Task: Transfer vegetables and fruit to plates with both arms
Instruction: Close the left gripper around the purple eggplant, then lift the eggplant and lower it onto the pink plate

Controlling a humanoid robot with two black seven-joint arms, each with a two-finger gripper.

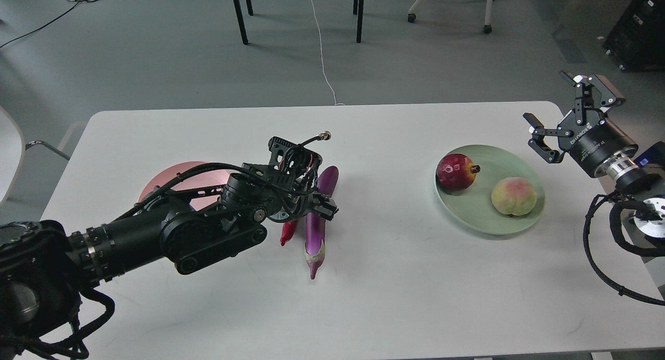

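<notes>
Two vegetables, eggplant (317,220) and chili pepper (289,232), lie close together, so the left gripper (323,208), its state hidden, should grasp the eggplant only, while the right gripper (566,118) waits, fingers spread.

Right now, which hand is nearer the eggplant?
Left. The left hand sits right at the eggplant, over its middle. The right hand is open, far across the table, beyond the green plate.
</notes>
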